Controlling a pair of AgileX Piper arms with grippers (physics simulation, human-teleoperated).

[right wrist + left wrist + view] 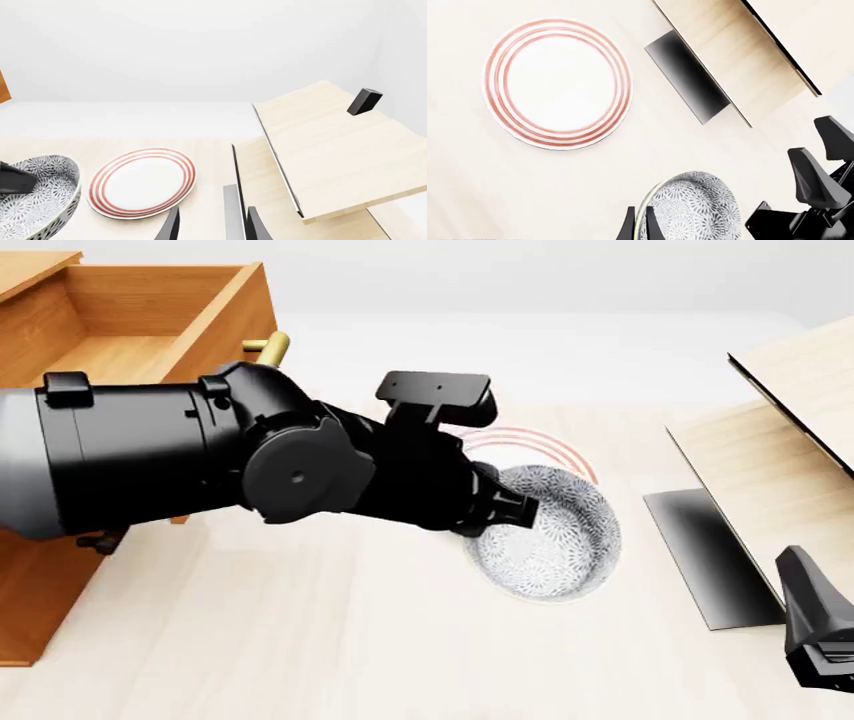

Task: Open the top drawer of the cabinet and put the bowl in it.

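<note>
Front view: I had the left gripper (497, 508) at the near-left rim of the bowl (554, 535); top drawer (140, 325) of the cabinet (34, 590) stood open at far left.
Left wrist view: fingertips (627, 227) straddled the bowl's rim, one each side, narrow; plate (557, 83) beyond.
Right wrist view: right gripper (212, 225) slightly apart, holding nothing; bowl well off to its side, beside the plate.

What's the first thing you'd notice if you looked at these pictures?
The big black left arm fills the front view, its fingers straddling the rim of the speckled bowl mid-table. Just beyond the bowl lies a white plate with red rings. At the far left, the cabinet's top drawer stands open.
</note>
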